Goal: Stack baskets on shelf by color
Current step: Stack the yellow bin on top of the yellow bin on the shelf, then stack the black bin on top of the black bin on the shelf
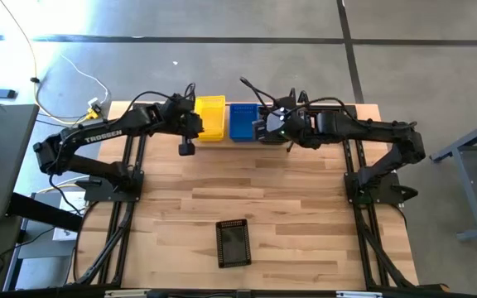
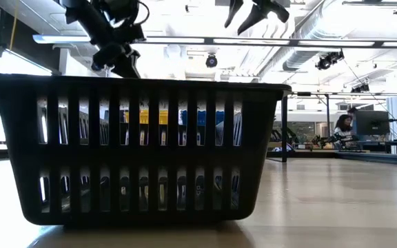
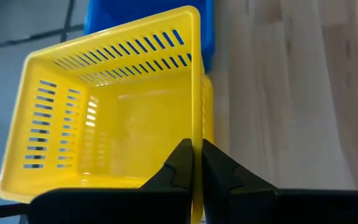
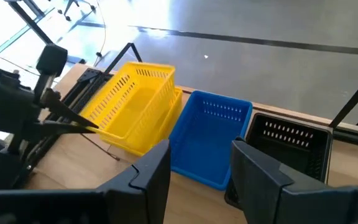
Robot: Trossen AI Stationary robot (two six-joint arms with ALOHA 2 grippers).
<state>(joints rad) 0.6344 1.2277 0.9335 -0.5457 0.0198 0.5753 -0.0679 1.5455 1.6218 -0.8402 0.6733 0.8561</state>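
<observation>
Left gripper is clenched on the rim of the top yellow basket, one finger either side of the wall. That basket sits tilted over another yellow one at the far edge of the table, left of the blue basket.

My read: I'm seating this yellow basket into its stack. To do it well I'd level it first, square its corners with the one below, then lower straight down and let go only once it has nested. Tilted as it is, a rim could catch, or the blue neighbour could get nudged.

Right gripper hangs over the blue basket with its fingers partly open, holding nothing. Just to the right of the blue, a black basket is already on the far row.

One more black basket lies alone near the front edge, well apart from the others; it fills the low view.

I can't make out clearly whether there are any shelf rods under the baskets.
</observation>
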